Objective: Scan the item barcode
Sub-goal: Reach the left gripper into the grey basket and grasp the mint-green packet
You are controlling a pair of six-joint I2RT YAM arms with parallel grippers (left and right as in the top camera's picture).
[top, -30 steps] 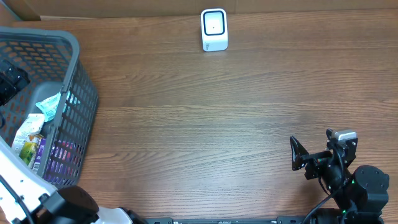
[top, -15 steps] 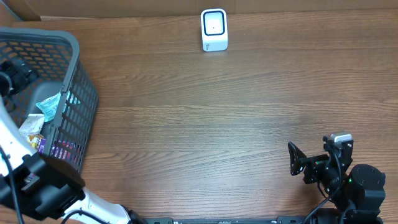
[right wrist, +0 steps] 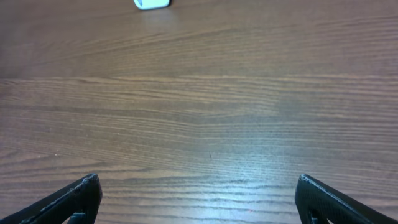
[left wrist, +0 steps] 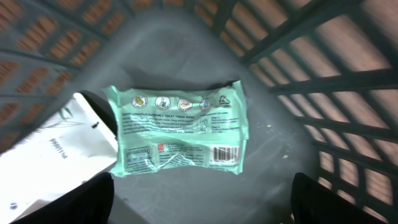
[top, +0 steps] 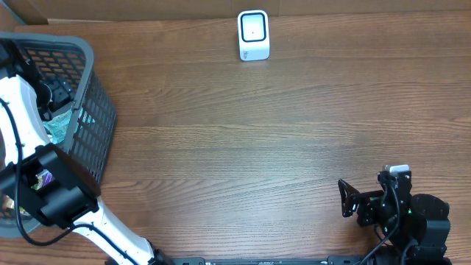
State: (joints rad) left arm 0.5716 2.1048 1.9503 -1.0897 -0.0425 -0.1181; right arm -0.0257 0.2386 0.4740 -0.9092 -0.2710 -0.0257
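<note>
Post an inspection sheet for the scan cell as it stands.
Surface: wooden table, bare between basket and scanner.
Job's things: green packet flat on the basket floor, barcode facing up; scanner upright at the far edge.
Clutter: white pouch against the packet's left end.
Grippers: left gripper open above the packet, holding nothing; right gripper open over bare table, empty.
Cables: black cables at the right arm's base.
Surroundings: tan strip beyond the far edge; cannot tell what it is.
</note>
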